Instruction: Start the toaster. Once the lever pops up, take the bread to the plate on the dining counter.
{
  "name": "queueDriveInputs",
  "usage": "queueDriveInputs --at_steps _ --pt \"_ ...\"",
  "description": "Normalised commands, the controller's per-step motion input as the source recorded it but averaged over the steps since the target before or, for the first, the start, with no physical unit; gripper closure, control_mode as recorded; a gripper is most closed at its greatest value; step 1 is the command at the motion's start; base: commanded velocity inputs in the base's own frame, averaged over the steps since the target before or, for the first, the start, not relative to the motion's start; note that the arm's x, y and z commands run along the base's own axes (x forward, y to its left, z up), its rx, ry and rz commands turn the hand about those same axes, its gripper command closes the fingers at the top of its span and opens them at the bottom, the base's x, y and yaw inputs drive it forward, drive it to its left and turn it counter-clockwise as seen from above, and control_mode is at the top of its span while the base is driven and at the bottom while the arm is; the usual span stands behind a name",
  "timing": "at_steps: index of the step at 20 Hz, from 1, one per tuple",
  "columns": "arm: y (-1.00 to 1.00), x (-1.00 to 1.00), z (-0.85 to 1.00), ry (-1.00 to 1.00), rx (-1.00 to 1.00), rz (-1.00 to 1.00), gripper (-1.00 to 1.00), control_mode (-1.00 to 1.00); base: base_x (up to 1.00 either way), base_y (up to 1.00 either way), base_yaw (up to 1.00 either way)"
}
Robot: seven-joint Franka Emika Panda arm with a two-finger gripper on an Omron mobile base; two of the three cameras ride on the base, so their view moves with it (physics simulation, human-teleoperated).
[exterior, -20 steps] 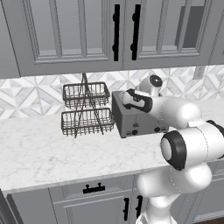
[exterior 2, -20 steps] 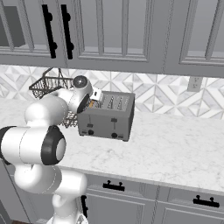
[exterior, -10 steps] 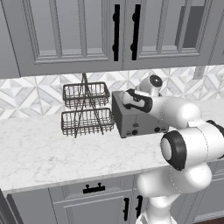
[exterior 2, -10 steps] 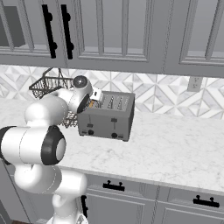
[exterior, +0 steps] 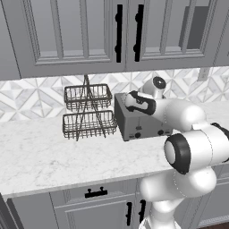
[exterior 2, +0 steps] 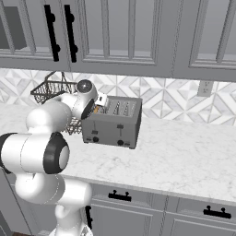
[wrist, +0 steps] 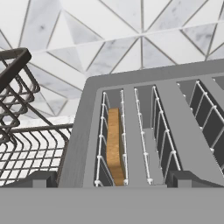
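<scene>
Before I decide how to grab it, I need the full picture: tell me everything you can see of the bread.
The bread is a thin tan slice with an orange-brown crust, standing on edge inside the toaster. It sits in the slot nearest the wire basket, between that slot's thin wire guides, sunk low so only its top edge and part of one face show. The neighbouring slots hold nothing. The open gripper hangs just above it, fingertips straddling that end of the toaster without touching the slice.

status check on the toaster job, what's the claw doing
Claw open, empty, poised over the toaster. Bread sits in its leftmost slot. Wire basket close beside it.
</scene>
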Motion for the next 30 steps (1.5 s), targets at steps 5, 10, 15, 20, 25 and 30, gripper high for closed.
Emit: queueDriveInputs --at_steps 5,10,15,20,25,30 --pt "0.00 0.00 0.00 0.00 0.00 0.00 -1.00 -1.00 0.00 0.00 0.00" --pt "0.00 0.00 0.00 0.00 0.00 0.00 -1.00 -1.00 0.00 0.00 0.00" --pt "0.00 0.00 0.00 0.00 0.00 0.00 -1.00 -1.00 0.00 0.00 0.00" --pt "0.00 0.00 0.00 0.00 0.00 0.00 -1.00 -1.00 0.00 0.00 0.00" --pt "0.00 0.00 0.00 0.00 0.00 0.00 -1.00 -1.00 0.00 0.00 0.00" --pt "0.00 0.00 0.00 0.00 0.00 0.00 -1.00 -1.00 0.00 0.00 0.00"
